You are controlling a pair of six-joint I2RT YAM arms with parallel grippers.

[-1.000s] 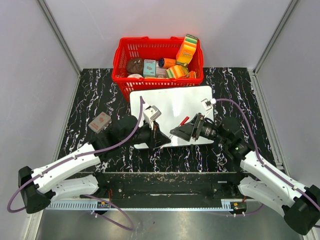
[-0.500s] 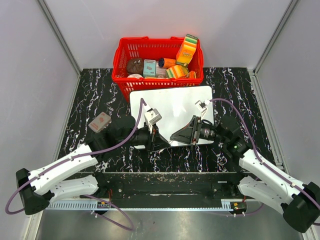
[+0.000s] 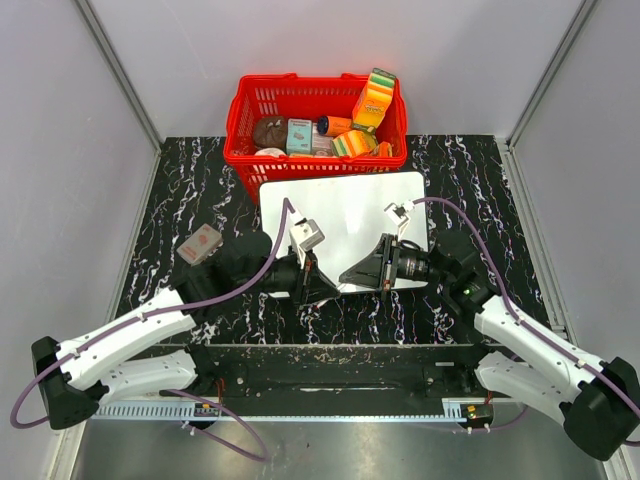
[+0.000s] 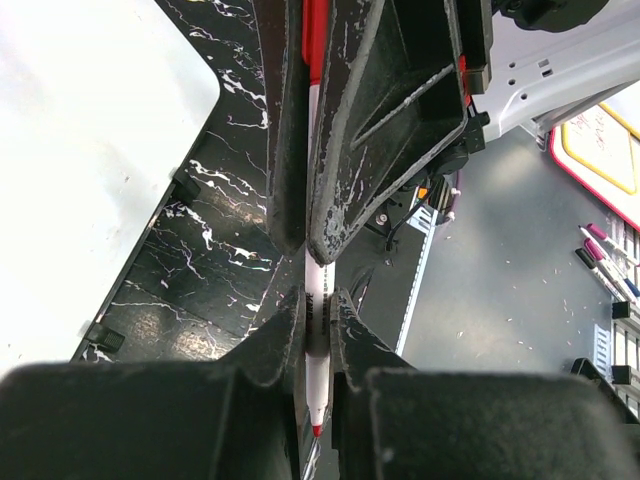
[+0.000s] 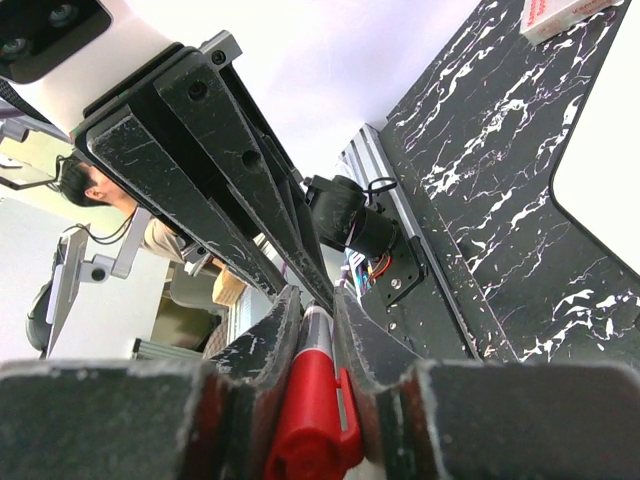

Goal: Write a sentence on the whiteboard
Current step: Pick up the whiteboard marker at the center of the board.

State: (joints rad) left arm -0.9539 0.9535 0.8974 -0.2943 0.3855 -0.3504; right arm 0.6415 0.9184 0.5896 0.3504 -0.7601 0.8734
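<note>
Basket [image 3: 238,120] beside whiteboard [image 3: 345,200] holds sponges [image 3: 372,100] and small boxes [image 3: 299,135].

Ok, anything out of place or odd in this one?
Mainly that both pincers clamp one red marker: the left pincer on its white barrel, the right pincer on the red cap end, above the near edge of the whiteboard. The board lies slightly askew, with no writing visible.

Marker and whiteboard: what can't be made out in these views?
- Left wrist: print on the marker barrel is too small to read; red cap cut off by top edge.
- Top external: marker mostly hidden between left gripper and right gripper; they also cover the whiteboard's near edge.
- Right wrist: whiteboard cut off at right edge.
</note>
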